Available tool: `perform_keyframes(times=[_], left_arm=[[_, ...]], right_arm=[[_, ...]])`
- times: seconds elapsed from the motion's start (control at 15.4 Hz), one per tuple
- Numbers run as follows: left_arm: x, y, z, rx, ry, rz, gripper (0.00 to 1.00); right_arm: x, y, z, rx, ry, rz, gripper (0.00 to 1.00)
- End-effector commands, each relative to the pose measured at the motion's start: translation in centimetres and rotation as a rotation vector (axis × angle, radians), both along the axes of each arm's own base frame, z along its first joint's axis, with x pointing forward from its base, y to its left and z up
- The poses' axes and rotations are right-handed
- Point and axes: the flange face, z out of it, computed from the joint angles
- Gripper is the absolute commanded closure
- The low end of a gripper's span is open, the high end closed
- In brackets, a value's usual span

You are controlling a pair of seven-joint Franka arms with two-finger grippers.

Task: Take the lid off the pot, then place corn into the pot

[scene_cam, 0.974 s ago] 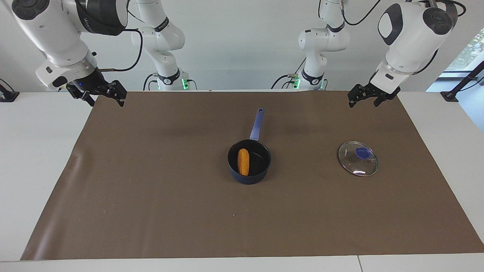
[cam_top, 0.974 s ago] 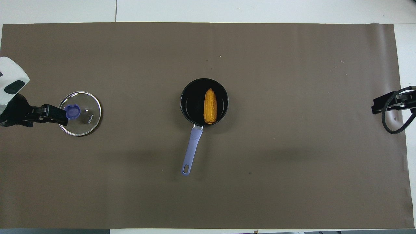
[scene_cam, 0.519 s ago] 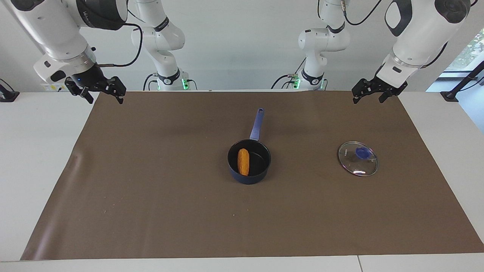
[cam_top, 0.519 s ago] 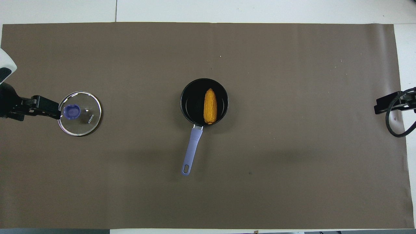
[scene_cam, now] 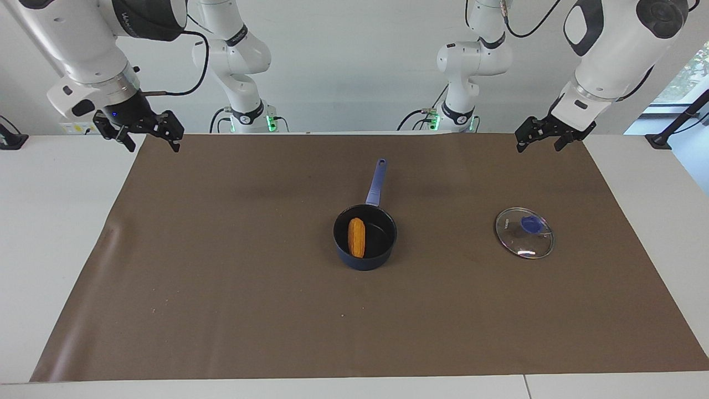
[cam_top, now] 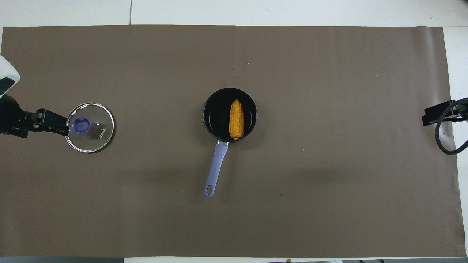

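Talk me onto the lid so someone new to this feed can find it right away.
Start from the brown mat covering the table and find the dark blue pot at its middle, with the corn inside. From there look toward the left arm's end of the mat: the lid lies flat there by itself. It is the only clear glass disc, metal-rimmed with a blue knob.

A robotics lab: two white robot arms (scene_cam: 243,61) bolted at the far edge of a white counter (scene_cam: 55,221), trailing black cables (scene_cam: 194,77), a plain brown paper sheet (scene_cam: 221,277), and bare white walls (scene_cam: 343,55).
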Motion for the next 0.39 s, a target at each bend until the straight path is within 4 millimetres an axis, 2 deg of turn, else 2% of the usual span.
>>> perform_keyframes(times=[0.0,0.13,0.32], left_arm=[[-0.32,0.17,0.12,0.012,-0.014,0.005,0.0],[-0.35,0.17,0.09,0.013,-0.01,0.008,0.0],[-0.34,-0.08,0.24,0.013,-0.015,0.005,0.0]], right_arm=[[-0.16,-0.85,0.34,0.048,-0.017,-0.005,0.0],[-0.2,-1.47,0.24,0.059,-0.016,-0.019,0.0],[-0.22,-1.26,0.32,0.049,-0.016,-0.013,0.0]])
